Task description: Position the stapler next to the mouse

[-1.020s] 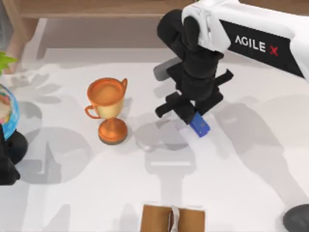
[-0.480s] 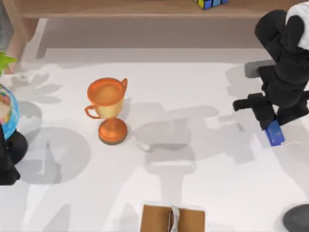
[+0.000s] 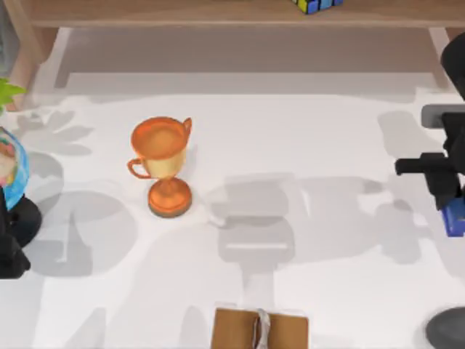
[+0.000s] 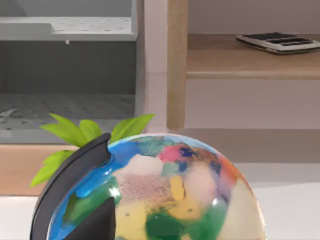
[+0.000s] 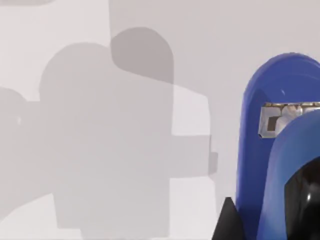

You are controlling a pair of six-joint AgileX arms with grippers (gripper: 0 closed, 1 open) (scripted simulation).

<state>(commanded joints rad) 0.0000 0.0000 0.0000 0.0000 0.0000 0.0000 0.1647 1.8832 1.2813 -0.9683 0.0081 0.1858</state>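
Stapler point(image 3: 455, 217): blue, at the far right edge of the top view, hanging below the right pincer point(image 3: 452, 203), which is clamped on it. The black pincer body and its crossbar sit just above the blue tip. In the right wrist view the stapler point(image 5: 272, 150) is close up, blue shell with a metal slot in its nose and a black part behind it, over bare white table point(image 5: 100, 100) crossed by grey shadows.

Mouse point(image 3: 447, 329): dark grey dome, cut by the lower right corner of the top view, on the table well apart from the stapler, nearer the front edge.

Trophy cup point(image 3: 163, 163): orange, upright, left of centre on the table point(image 3: 327, 276).

Brown box point(image 3: 260, 329): at the front edge, centre.

Globe point(image 3: 11, 171): at the left edge, on a black base; in the left wrist view the globe point(image 4: 170, 195) is multicoloured, with green leaves point(image 4: 85, 132) behind it.

Left arm: parked at the left edge by the globe; pincer state cannot be told.

Wooden shelf point(image 3: 218, 14) runs along the back, with a coloured cube point(image 3: 316, 5) on it.
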